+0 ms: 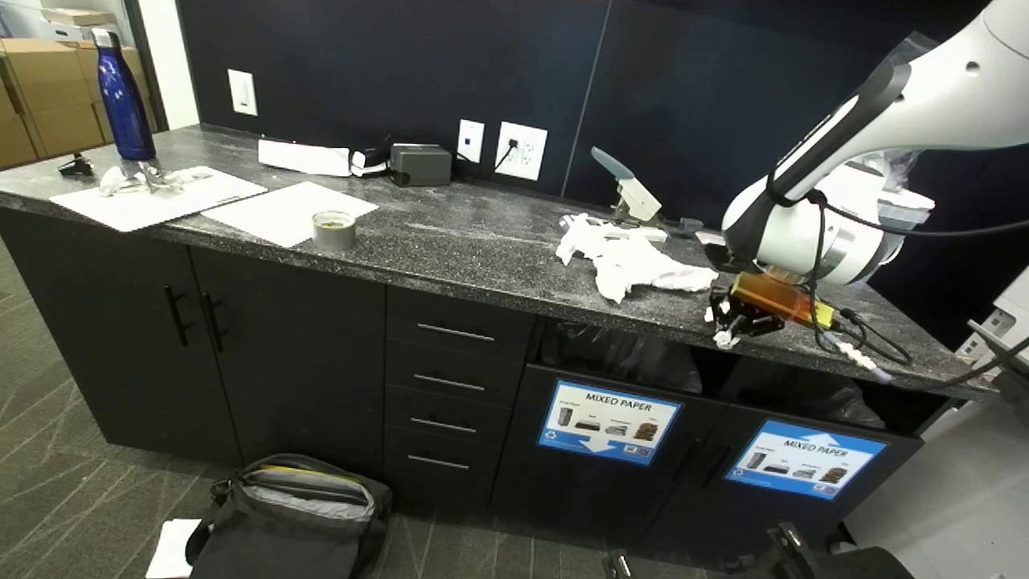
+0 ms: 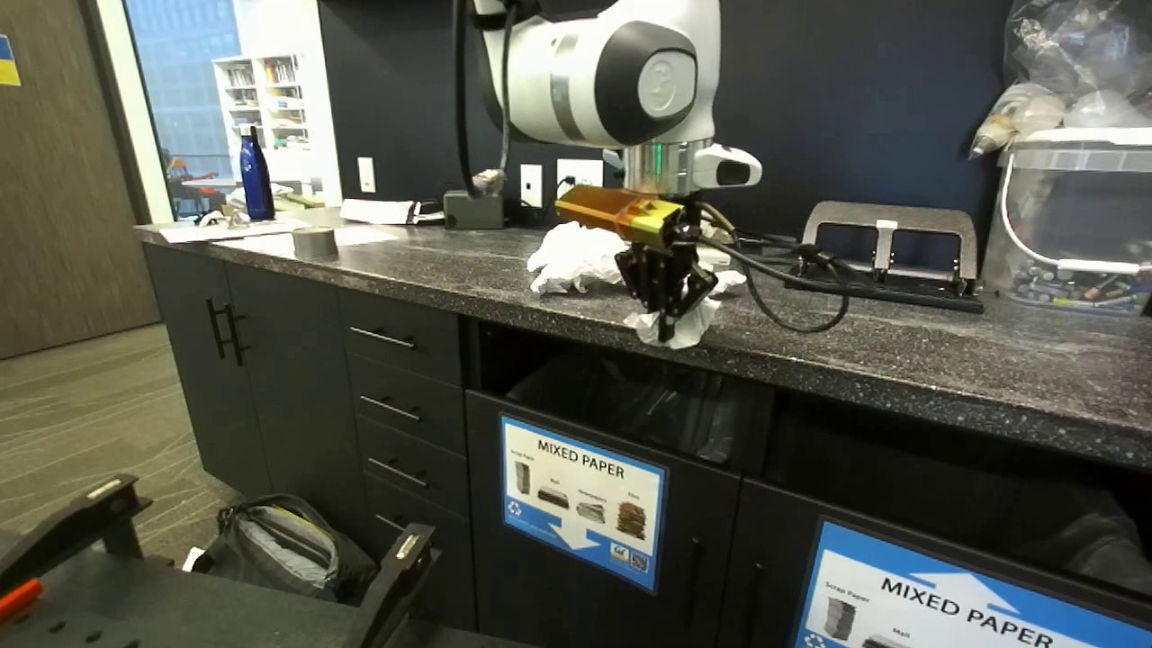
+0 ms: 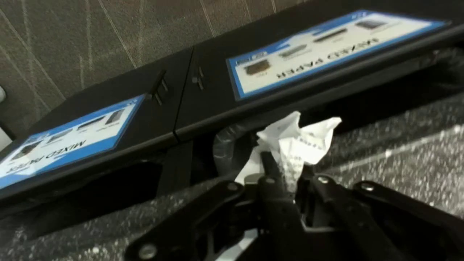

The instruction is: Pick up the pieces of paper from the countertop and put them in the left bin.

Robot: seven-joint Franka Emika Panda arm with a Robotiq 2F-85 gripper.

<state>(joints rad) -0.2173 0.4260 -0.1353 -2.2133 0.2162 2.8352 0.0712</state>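
Pinching a creased white scrap (image 3: 304,143) with faint print on it, the gripper (image 2: 667,329) points downward at the front edge of the dark speckled countertop (image 1: 482,229). Jaws stand close together on the paper, which flares out beyond them. In both exterior views the scrap overlaps the counter edge, above the opening of the left bin (image 1: 587,490); wrist view agrees, torn corners over that same opening. Whether it touches stone: cannot tell.

Larger crumpled heap (image 1: 635,264) of white paper on the countertop, near the gripper; number of pieces unclear. Clear plastic liner (image 1: 627,354) visible inside the left bin. Right bin (image 1: 752,511) alongside, with its own blue-and-white MIXED PAPER label (image 1: 806,460).

Far end of the counter: blue bottle (image 1: 125,100), upright; flat white sheets (image 1: 137,212), crumpled white bits (image 1: 119,182) on top, kind unclear; roll of tape (image 1: 334,233) by a sheet's edge. Hole punch (image 2: 886,236) and clear bucket (image 2: 1044,216), in an exterior view, stand side by side. Black bag (image 1: 297,523) on the carpeted floor (image 1: 48,482), in front of the cabinets (image 1: 281,378).
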